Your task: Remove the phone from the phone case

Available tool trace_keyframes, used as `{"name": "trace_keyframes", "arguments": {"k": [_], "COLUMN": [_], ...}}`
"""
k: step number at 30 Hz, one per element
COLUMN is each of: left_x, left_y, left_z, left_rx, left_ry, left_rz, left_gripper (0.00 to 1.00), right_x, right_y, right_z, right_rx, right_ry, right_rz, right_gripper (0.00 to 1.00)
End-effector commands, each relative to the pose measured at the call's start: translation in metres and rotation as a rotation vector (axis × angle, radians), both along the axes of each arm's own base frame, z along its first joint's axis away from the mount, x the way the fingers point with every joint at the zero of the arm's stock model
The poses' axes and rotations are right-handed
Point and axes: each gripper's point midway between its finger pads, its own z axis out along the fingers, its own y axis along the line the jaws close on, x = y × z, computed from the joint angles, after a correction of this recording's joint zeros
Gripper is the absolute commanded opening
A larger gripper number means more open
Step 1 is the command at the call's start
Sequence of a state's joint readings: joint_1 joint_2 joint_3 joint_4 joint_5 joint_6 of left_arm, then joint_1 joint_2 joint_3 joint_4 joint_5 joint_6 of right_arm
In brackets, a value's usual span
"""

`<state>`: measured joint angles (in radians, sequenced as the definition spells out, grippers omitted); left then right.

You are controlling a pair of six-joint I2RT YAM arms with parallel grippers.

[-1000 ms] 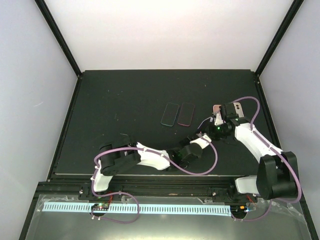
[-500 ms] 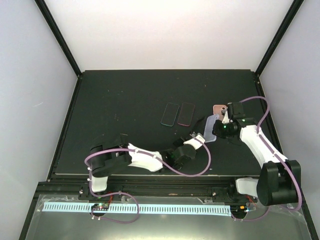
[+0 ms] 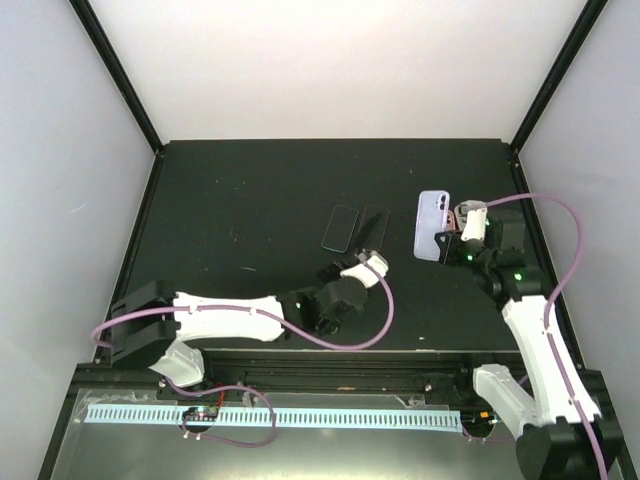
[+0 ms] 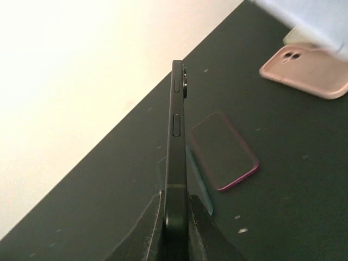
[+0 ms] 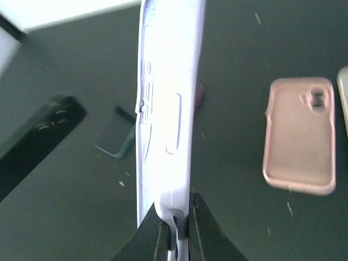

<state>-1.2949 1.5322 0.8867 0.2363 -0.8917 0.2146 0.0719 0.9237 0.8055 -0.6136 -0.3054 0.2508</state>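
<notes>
Black phone (image 4: 175, 141), one, clamped in left claw (image 4: 175, 204); lilac case (image 5: 166, 98), one, clamped in right claw (image 5: 175, 215).

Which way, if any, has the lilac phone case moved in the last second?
Yes. In the top view the lilac phone case, pinched in the right gripper, has moved up the picture, toward the table's far edge.

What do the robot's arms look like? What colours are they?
The left arm and the right arm both have smooth white shells with chunky black joints. A thin purple cable loops along each one. Small green lights glow on the right arm. The fingers are black and narrow towards their tips.
</notes>
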Motion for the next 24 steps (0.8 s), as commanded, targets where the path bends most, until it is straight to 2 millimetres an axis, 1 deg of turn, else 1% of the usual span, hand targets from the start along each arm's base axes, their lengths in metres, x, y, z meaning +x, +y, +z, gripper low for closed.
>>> {"name": "trace_keyframes", "arguments": {"k": [1,2,4,5,8,9,11,14,16,17,21,24], "left_x": [0.028,0.034,0.048,0.056,0.079,0.084,0.093,0.102,0.107,0.11,0.122,0.132], "left_y": [0.045,0.053,0.07,0.078,0.099,0.103,0.107,0.104,0.105,0.105,0.11,0.112], "left_z": [0.013,0.011,0.005,0.004,-0.003,-0.007,-0.015,-0.026,-0.035,-0.042,-0.064,-0.078], "left_rx": [0.194,0.231,0.302,0.328,0.393,0.419,0.478,0.53,0.579,0.61,0.69,0.739], "left_ry": [-0.004,-0.002,0.022,0.036,0.072,0.069,0.039,0.012,0.007,0.012,0.035,0.058], "left_rz": [0.111,0.128,0.17,0.202,0.271,0.283,0.292,0.286,0.281,0.278,0.281,0.289], "left_gripper": [0.02,0.02,0.02,0.02,0.02,0.02,0.02,0.02,0.02,0.02,0.01,0.02], "right_x": [-0.011,-0.013,-0.013,-0.014,-0.016,-0.016,-0.015,-0.014,-0.017,-0.019,-0.031,-0.033], "right_y": [0.021,0.023,0.019,0.016,0.016,0.015,0.014,0.01,0.008,0.009,0.018,0.021], "right_z": [0.055,0.053,0.068,0.073,0.069,0.067,0.068,0.068,0.07,0.073,0.077,0.076], "right_rx": [0.0,0.007,-0.01,-0.023,-0.037,-0.039,-0.043,-0.054,-0.059,-0.058,-0.021,-0.007], "right_ry": [-0.334,-0.37,-0.442,-0.448,-0.449,-0.45,-0.452,-0.458,-0.474,-0.489,-0.539,-0.538], "right_rz": [0.19,0.195,0.176,0.164,0.17,0.166,0.16,0.134,0.128,0.13,0.185,0.198], "right_gripper": [0.01,0.01,0.01,0.01,0.01,0.01,0.01,0.01,0.01,0.01,0.01,0.01]}}
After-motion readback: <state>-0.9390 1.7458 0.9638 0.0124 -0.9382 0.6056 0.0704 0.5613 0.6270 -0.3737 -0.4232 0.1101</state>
